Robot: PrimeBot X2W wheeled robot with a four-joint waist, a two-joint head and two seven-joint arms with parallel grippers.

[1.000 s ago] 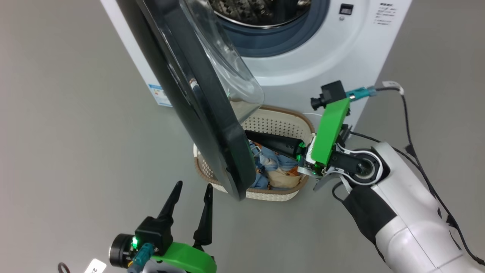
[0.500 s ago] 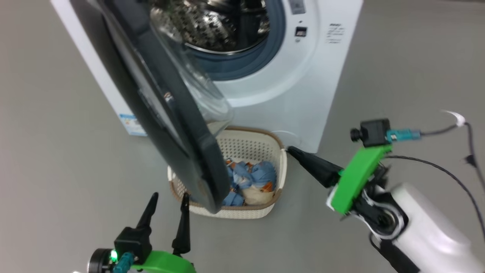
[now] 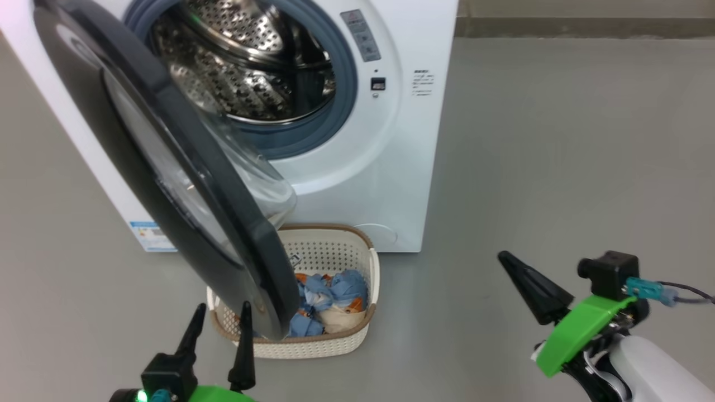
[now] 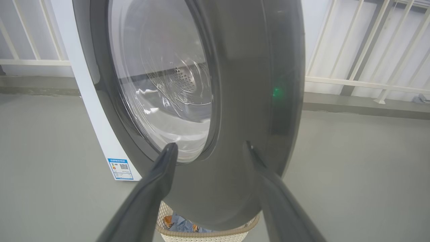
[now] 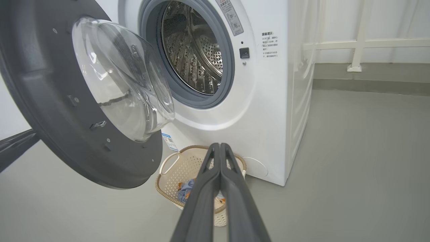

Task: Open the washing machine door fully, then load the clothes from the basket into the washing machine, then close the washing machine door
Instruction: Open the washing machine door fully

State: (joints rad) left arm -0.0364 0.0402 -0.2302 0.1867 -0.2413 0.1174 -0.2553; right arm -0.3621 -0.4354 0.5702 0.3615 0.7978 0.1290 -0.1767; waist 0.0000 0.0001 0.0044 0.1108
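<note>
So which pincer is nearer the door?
Left. The left pincer hovers open at the door, by its lower rim; the right pincer, shut, is well off to the right.

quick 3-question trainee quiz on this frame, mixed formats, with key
1. True or false: the clothes lie in the basket.
2. The right gripper is: A) open, B) shut and empty, C) shut on cloth.
3. Fill in: the left gripper, open, points at the outer face of the ___.
Key: 1 true; 2 B; 3 door.
</note>
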